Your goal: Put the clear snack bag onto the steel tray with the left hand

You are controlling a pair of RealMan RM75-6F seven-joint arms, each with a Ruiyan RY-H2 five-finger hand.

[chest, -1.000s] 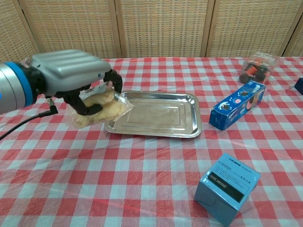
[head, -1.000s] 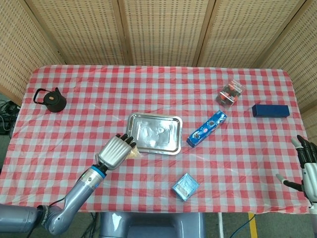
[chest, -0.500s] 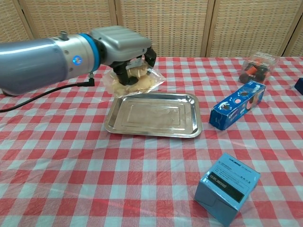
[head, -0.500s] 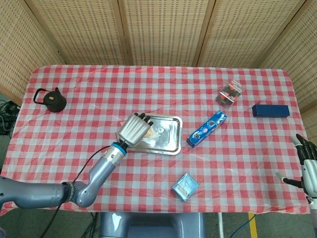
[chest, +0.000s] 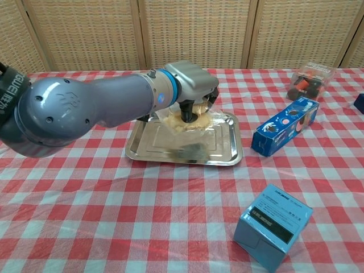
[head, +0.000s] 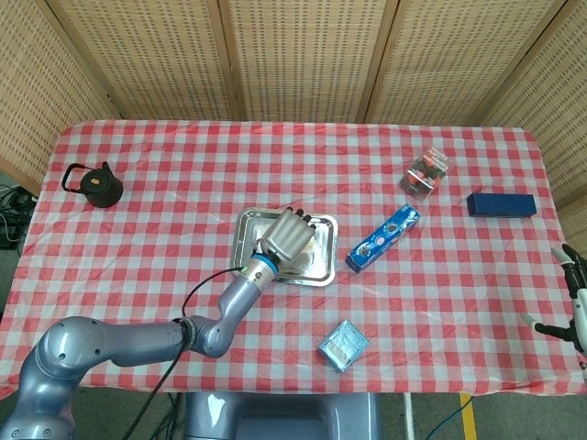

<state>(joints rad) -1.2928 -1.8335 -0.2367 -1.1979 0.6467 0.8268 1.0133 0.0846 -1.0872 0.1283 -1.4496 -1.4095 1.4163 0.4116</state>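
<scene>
The steel tray lies mid-table on the checked cloth. My left hand hovers over the tray's middle and grips the clear snack bag, which holds pale yellow snacks and hangs just above the tray floor. In the head view the bag is hidden under the hand. My right hand shows at the far right edge of the head view, fingers spread, holding nothing.
A long blue box lies right of the tray. A small blue carton sits near the front edge. A black kettle is far left. A clear pack and dark blue box are back right.
My left hand has carried the snack bag from the tray's left side rightward, over the tray's middle. The right hand has drifted slightly toward the frame edge.
</scene>
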